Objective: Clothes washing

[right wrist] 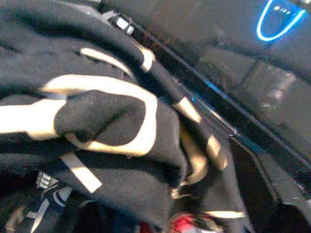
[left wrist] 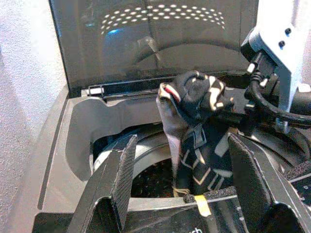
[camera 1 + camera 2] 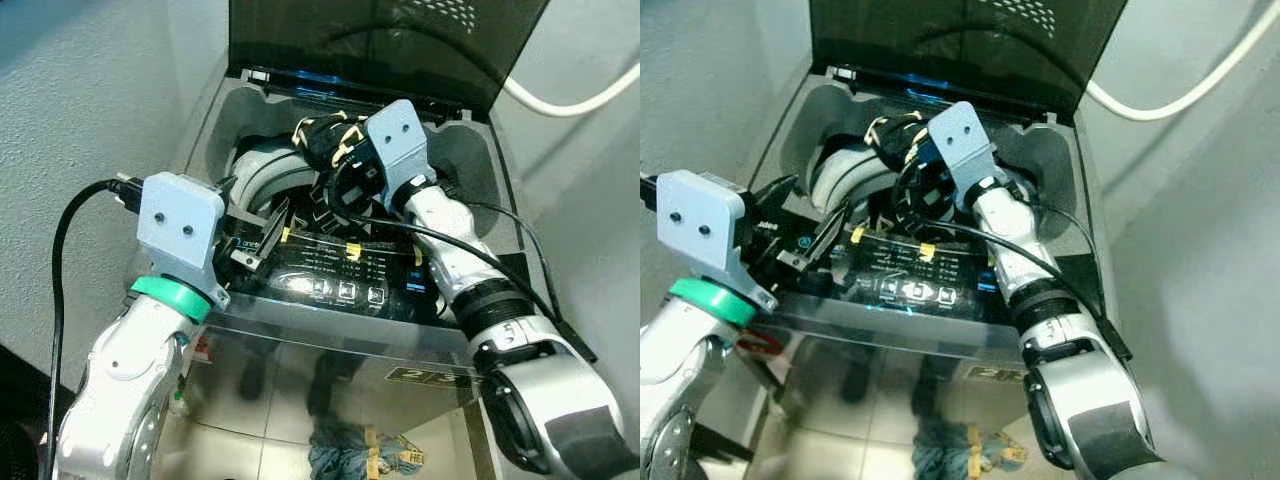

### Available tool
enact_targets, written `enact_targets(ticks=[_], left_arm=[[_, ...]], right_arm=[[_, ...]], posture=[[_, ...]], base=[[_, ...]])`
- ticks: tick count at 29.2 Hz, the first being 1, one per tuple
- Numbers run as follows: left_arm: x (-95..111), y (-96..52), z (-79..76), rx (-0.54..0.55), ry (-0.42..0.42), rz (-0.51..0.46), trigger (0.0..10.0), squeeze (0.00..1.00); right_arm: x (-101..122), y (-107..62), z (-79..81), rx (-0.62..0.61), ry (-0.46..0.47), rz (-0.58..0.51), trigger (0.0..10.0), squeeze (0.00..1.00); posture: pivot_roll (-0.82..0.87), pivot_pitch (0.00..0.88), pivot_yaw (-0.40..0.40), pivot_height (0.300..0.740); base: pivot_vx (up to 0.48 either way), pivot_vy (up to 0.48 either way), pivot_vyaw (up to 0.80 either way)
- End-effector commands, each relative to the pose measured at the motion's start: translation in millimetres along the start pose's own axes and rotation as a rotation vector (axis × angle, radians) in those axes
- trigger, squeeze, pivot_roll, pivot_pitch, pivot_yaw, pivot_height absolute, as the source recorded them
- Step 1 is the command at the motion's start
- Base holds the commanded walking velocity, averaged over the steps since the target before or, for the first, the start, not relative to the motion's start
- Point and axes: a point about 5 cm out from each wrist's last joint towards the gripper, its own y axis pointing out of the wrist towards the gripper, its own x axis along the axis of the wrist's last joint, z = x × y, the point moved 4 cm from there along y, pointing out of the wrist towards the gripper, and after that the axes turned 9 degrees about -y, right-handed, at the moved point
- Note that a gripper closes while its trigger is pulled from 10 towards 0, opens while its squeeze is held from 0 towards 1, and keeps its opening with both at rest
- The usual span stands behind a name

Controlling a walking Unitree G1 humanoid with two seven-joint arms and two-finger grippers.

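Observation:
A top-loading washing machine (image 3: 205, 130) stands before me with its dark lid (image 3: 380, 40) raised. My right gripper (image 3: 335, 150) is over the drum (image 3: 262, 172), shut on a black garment with cream markings (image 3: 322, 135). The garment (image 2: 197, 94) is bunched at the gripper and hangs down into the drum opening; up close its cloth (image 1: 97, 121) covers the fingers. My left gripper (image 3: 255, 235) is open at the machine's front left, just above the control panel (image 3: 340, 278), with its fingers (image 2: 124, 170) spread wide and nothing between them.
A white hose (image 3: 570, 100) runs along the wall behind the machine on the right. A grey wall stands close on the left. Blue and yellow cloth (image 3: 350, 452) lies on the tiled floor in front of the machine.

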Motion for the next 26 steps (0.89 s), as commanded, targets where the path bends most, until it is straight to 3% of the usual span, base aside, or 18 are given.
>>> enact_targets(ticks=[1, 4, 7, 9, 10, 11, 15, 18, 20, 26], left_arm=[[-4.1, 0.7, -3.3, -0.018, -0.010, 0.024, 10.0, 0.00], [-4.6, 1.8, -4.1, -0.023, -0.016, 0.031, 10.0, 0.00], [-4.6, 1.8, -4.1, -0.023, -0.016, 0.031, 10.0, 0.00], [-5.2, 2.5, -4.9, -0.024, -0.018, 0.032, 10.0, 0.00], [-5.2, 2.5, -4.9, -0.024, -0.018, 0.032, 10.0, 0.00], [-5.4, 3.0, -5.0, -0.022, -0.018, 0.032, 10.0, 0.00], [-5.2, 3.4, -5.0, -0.021, -0.018, 0.030, 10.0, 0.00], [-4.4, 2.0, -3.4, -0.020, -0.011, 0.033, 10.0, 0.00], [-4.1, 1.5, -2.3, -0.020, -0.007, 0.036, 10.0, 0.00], [-2.8, 1.7, -0.5, -0.032, 0.007, 0.050, 10.0, 0.00]], right_arm=[[-4.7, -3.2, 0.8, 0.025, 0.000, 0.012, 10.0, 1.00], [-11.7, -8.6, 2.2, 0.124, -0.013, 0.036, 10.0, 1.00], [-11.7, -8.6, 2.2, 0.124, -0.013, 0.036, 10.0, 1.00], [-15.0, -20.1, 6.4, 0.274, 0.002, 0.026, 10.0, 1.00], [-15.0, -20.1, 6.4, 0.274, 0.002, 0.026, 10.0, 1.00], [-15.3, -27.0, 6.2, 0.329, 0.006, 0.011, 10.0, 0.00], [-15.2, -33.3, 1.2, 0.355, 0.030, -0.004, 10.0, 0.00], [-7.0, -38.1, -27.4, 0.186, 0.140, -0.065, 10.0, 0.00], [-4.3, -40.5, -35.7, 0.128, 0.191, -0.083, 10.0, 0.00], [7.7, -52.0, -43.5, 0.067, 0.248, -0.167, 10.0, 0.00]], posture=[[0.17, 0.124, -0.059, 0.740], [0.16, 0.120, -0.056, 0.740], [0.16, 0.120, -0.056, 0.740], [0.16, 0.113, -0.056, 0.740], [0.16, 0.113, -0.056, 0.740], [0.16, 0.113, -0.056, 0.740], [0.17, 0.112, -0.056, 0.740], [0.19, 0.106, -0.045, 0.740], [0.20, 0.108, -0.033, 0.740], [0.22, 0.116, -0.005, 0.740]], base=[[0.000, 0.000, 0.00], [0.000, 0.000, 0.00], [0.000, 0.000, 0.00], [0.000, 0.000, 0.00], [0.000, 0.000, 0.00], [0.000, 0.000, 0.00], [0.000, 0.000, 0.00], [0.000, 0.000, 0.00], [0.000, 0.000, 0.00], [0.000, 0.000, 0.00]])
